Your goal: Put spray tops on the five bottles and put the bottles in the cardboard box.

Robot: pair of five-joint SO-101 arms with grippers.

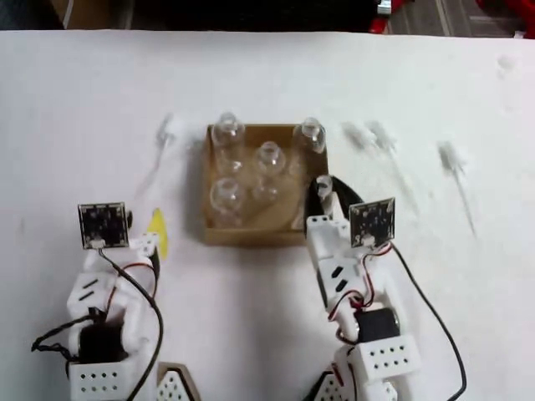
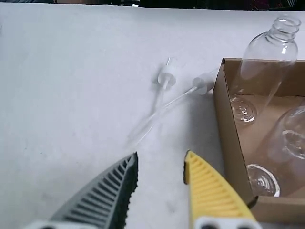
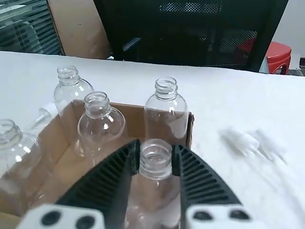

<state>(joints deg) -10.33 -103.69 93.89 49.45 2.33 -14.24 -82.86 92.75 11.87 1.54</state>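
A clear, empty plastic bottle [image 3: 156,164] with an open threaded neck and no spray top stands at the near right corner of a shallow cardboard box [image 1: 251,234]. The right claw [image 3: 156,145] has its two black ribbed fingers closed against either side of the neck, just under the rim. Whether the bottle's base rests on the box floor cannot be told. Four more uncapped bottles [image 1: 267,159] stand upright inside the box: two along the far wall, one in the middle and one at the near left. The box sits in the middle of a white table [image 1: 84,83]. The spray tops lie loose on the table. Two tops [image 2: 167,78] lie just left of the box's far left corner, their thin tubes trailing toward the near side. Several more tops [image 1: 368,138] lie to the right of the box. The left claw [image 2: 161,160], one finger grey and one yellow, is open with a clear gap and holds nothing. It hangs over bare table left of the box, near those two tops. The bottle looks light, thin-walled and slick. It would likely dent if squeezed at the belly and tip easily, so the stiff neck seems the best hold. The tops look light too, with bendy tubes, so the head is the place to grip them.
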